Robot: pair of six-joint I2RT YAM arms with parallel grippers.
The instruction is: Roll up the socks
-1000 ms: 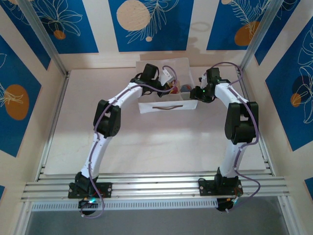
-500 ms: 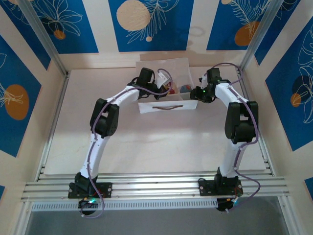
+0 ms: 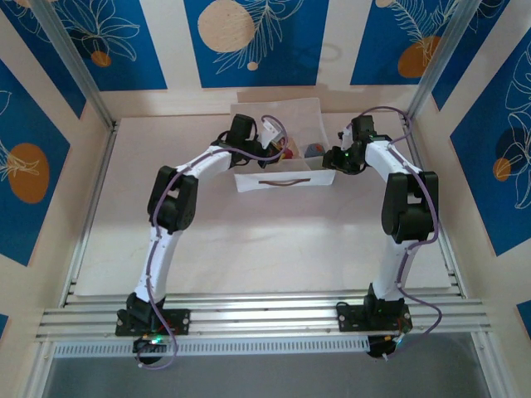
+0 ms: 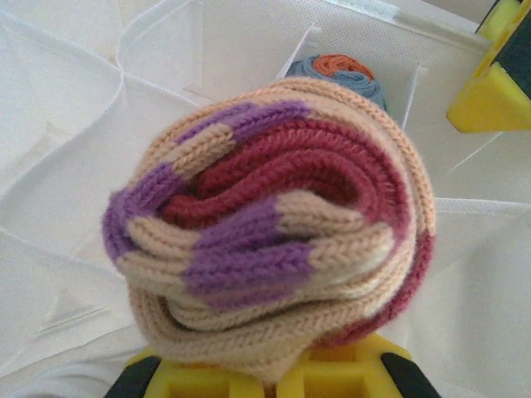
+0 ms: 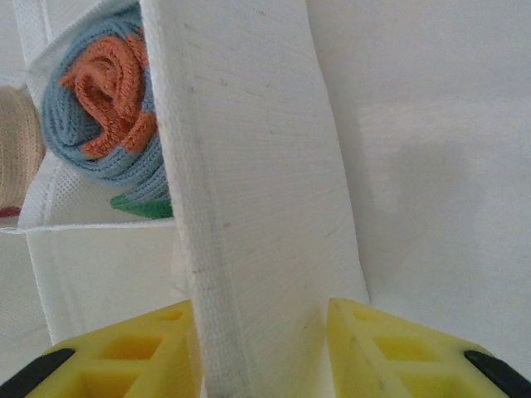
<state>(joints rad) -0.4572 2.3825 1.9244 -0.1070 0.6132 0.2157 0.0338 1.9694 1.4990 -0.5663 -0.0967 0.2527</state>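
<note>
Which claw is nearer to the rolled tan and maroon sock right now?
Left. The left claw is shut on the tan and maroon sock, holding it over the white box. The right claw is off to one side, clamped on its wall.

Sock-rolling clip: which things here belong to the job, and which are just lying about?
Job:
- tan sock, rolled, held in the left gripper
- grey-and-orange sock, rolled, sitting in a compartment

- white box, one wall pinched by the right gripper
</note>
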